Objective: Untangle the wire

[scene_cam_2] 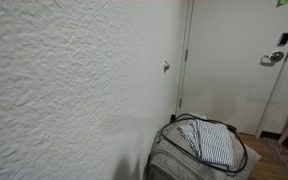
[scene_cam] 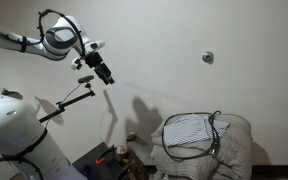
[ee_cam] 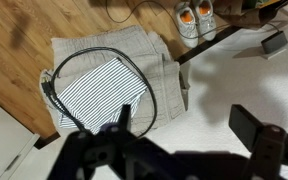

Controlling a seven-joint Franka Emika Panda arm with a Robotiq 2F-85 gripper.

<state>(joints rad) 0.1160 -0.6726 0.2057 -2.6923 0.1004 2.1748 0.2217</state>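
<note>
White wall (scene_cam: pixel 184 40); wire (ee_cam: pixel 94 50) loops over striped cloth (ee_cam: pixel 99 92); gripper (scene_cam: pixel 107 78) wide open, empty.

Wire (ee_cam: pixel 49 85) matt; cloth (ee_cam: pixel 99 92) woven; floor (ee_cam: pixel 24 30) wood; wall (scene_cam_2: pixel 64 80) rough.

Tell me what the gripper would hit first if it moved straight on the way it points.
Likely the bare grey edge of the cushion, beside the striped cloth; the open gripper has nothing nearer ahead, though depth is unclear.
</note>
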